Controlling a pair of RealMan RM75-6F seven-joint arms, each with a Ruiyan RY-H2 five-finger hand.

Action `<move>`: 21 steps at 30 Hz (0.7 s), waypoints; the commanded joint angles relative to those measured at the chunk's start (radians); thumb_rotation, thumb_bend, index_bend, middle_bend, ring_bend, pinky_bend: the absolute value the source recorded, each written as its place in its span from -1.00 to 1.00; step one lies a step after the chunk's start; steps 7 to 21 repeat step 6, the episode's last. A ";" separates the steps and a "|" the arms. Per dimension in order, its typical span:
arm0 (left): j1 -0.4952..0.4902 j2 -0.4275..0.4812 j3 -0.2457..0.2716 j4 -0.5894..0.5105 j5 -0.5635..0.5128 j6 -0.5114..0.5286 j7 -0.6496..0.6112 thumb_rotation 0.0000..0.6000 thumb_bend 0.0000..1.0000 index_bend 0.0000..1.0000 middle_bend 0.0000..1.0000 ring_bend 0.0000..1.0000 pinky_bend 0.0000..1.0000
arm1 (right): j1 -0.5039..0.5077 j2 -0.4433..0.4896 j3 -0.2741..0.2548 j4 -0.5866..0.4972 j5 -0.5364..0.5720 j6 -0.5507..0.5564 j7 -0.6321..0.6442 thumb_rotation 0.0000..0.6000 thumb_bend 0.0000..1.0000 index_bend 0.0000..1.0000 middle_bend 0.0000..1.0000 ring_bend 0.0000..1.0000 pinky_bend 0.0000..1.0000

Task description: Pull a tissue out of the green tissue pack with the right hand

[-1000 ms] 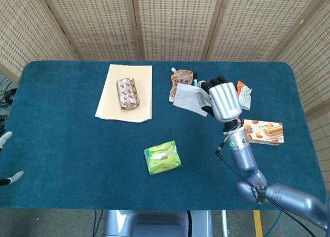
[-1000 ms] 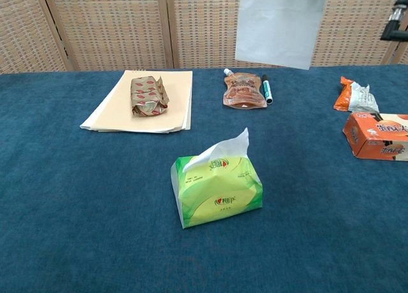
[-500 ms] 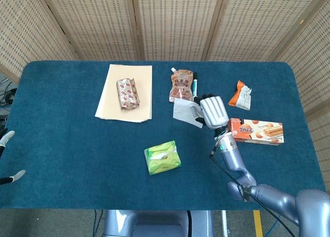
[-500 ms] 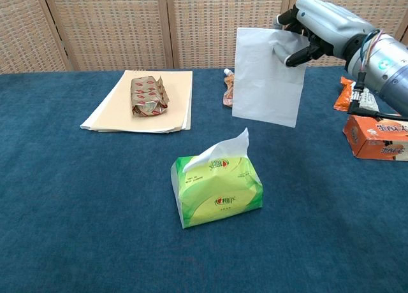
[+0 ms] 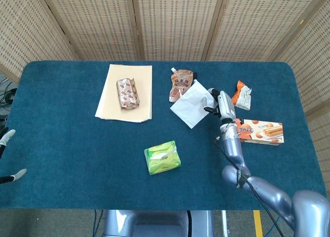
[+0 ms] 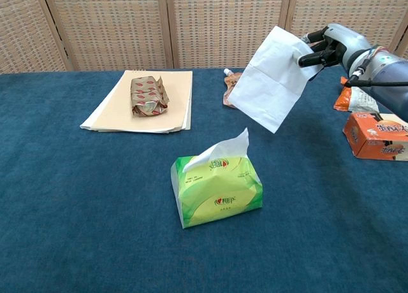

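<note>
fingers (image 6: 312, 58) of right hand (image 6: 333, 46) clamped on white tissue (image 6: 273, 76), hanging clear of tabletop (image 6: 76, 191). green tissue pack (image 6: 216, 190) at 7 o'clock from tissue, next sheet poking up. left hand (image 5: 7, 157): fingers apart, holding nothing.

A blue-covered table (image 5: 67, 144) carries the green tissue pack (image 5: 162, 158), cream paper sheets (image 5: 125, 93) under a wrapped packet (image 5: 127, 92), a pouch (image 5: 181, 83), an orange box (image 5: 262, 131) beside the right hand (image 5: 223, 104)

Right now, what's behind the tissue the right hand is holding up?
In the chest view the tissue covers most of the brown spout pouch. A marker may lie beside it, hidden; the head view shows only its tip.
</note>
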 commanded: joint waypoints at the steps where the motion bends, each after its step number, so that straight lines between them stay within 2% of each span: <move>1: 0.000 0.000 0.000 -0.001 -0.001 -0.001 0.003 1.00 -1.00 -1.00 -1.00 -1.00 -1.00 | 0.000 0.002 0.003 -0.001 0.000 0.000 0.002 1.00 0.34 0.38 0.40 0.17 0.08; 6: 0.003 -0.001 0.003 0.008 0.004 0.003 -0.006 1.00 -1.00 -1.00 -1.00 -1.00 -1.00 | -0.003 0.014 0.005 -0.031 0.000 0.004 -0.005 1.00 0.34 0.38 0.40 0.17 0.08; 21: 0.003 -0.001 0.003 0.008 0.004 0.003 -0.006 1.00 -1.00 -1.00 -1.00 -1.00 -1.00 | -0.003 0.014 0.005 -0.031 0.000 0.004 -0.005 1.00 0.34 0.38 0.40 0.17 0.08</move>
